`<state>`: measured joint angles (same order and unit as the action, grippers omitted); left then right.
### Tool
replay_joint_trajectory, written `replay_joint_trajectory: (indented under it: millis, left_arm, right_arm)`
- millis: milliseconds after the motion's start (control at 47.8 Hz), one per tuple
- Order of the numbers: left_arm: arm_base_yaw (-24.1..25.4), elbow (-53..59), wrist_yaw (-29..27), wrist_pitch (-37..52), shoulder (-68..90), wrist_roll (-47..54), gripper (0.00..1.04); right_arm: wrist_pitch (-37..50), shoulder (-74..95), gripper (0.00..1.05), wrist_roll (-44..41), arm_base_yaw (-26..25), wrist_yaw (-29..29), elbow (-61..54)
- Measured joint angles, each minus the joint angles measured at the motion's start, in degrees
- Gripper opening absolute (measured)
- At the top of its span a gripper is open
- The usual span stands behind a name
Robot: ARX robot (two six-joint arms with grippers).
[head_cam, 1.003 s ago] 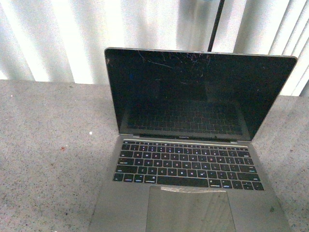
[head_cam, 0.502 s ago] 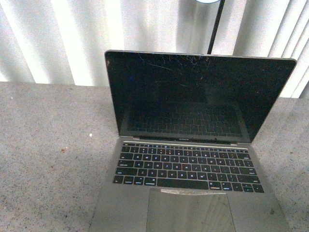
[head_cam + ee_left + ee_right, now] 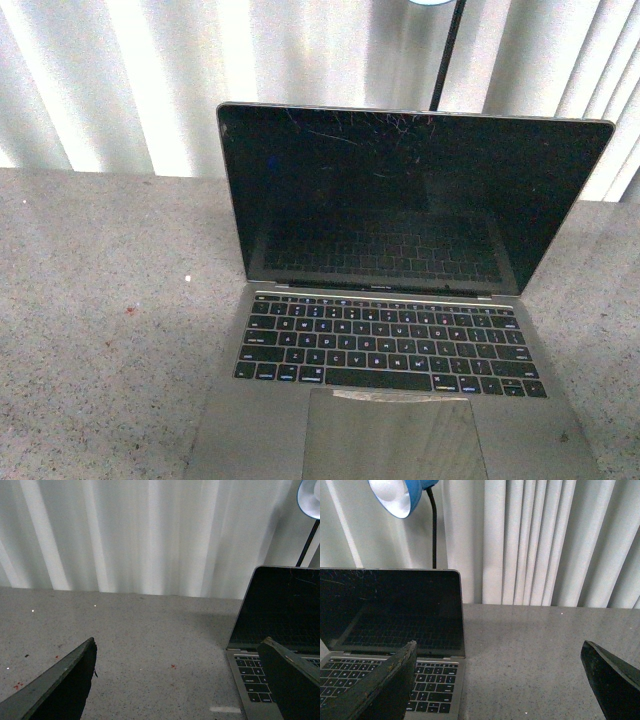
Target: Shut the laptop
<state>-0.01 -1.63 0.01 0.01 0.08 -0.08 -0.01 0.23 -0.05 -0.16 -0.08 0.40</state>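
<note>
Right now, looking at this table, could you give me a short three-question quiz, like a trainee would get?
1. True or false: the laptop is already shut.
2. What stands behind the laptop? A) a blue lamp B) a bottle C) a chair
3. Fill in: the left gripper and the right gripper are both ____ and hold nothing.

Key: 1 false, the lid stands upright and the screen is dark. 2 A. 3 open.
</note>
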Motion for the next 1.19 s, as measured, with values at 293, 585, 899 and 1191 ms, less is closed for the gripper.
replay_joint_trajectory:
  millis: [293,585,899,1191]
  left_arm:
    - [-7.32,-6.29,-28.65,-19.87,15.39,-14.53,0.98]
    - [-9.35,-6.25,-27.87,-7.3,23.58,-19.08,0.98]
    - [-9.09,-9.09,-19.85,22.58,48.85,-10.88,0.98]
    - [-7.63,-29.62,-7.48,32.89,74.71,7.85,0.98]
  right_arm:
    - [-4.5,4.79,0.97,-4.33,4.5,18.78,1.38]
    - [4.13,15.17,0.97,-6.8,-4.24,8.81,1.36]
    - [33.22,47.84,0.97,-12.26,-16.96,-5.64,7.98]
    - [46.69,74.18,0.97,-28.02,-16.31,-13.14,27.12]
